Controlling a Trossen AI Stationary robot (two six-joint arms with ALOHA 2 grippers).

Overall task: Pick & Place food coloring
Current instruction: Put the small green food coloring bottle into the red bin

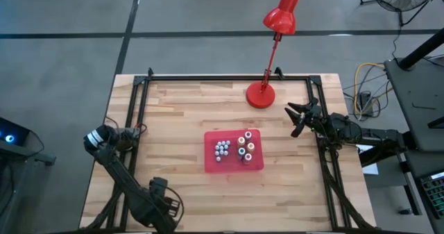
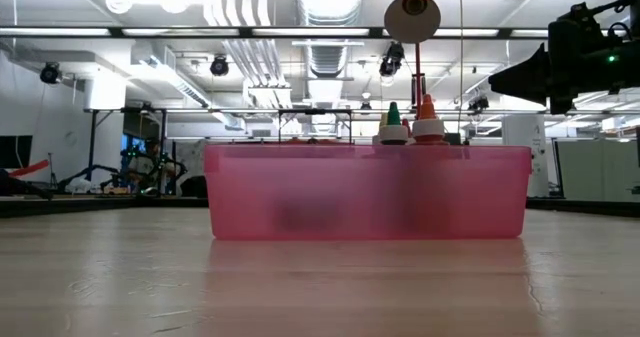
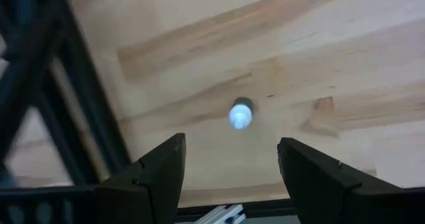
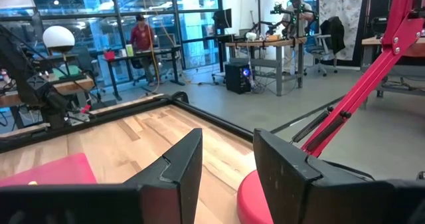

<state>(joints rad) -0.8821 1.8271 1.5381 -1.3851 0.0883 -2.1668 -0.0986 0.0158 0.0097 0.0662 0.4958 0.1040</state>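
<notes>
Your left gripper (image 3: 229, 174) sits low at the table's near-left corner, its fingers spread and pinching nothing. Under it, in the left wrist view, one small bottle (image 3: 240, 113) with a whitish cap stands alone on the bare wood, apart from both fingers.

Farther in, at the middle of the table (image 1: 173, 116), you have the red tray (image 1: 211, 160). The food coloring (image 1: 234, 148) is inside it: a cluster of pale, white-capped bottles toward its left half and a few larger coloured ones toward its right. From the low view, a green tip, a pale yellowish tip and an orange tip rise above the tray's rim.

Your right gripper (image 1: 297, 119) hangs over the table's right side, beyond the tray, holding nothing, its fingers parted with a narrow gap. It points toward the lamp (image 1: 262, 94), whose round red base stands near the far edge with the arm leaning out past it.

Beyond the table, a person is at a desk in the room.
</notes>
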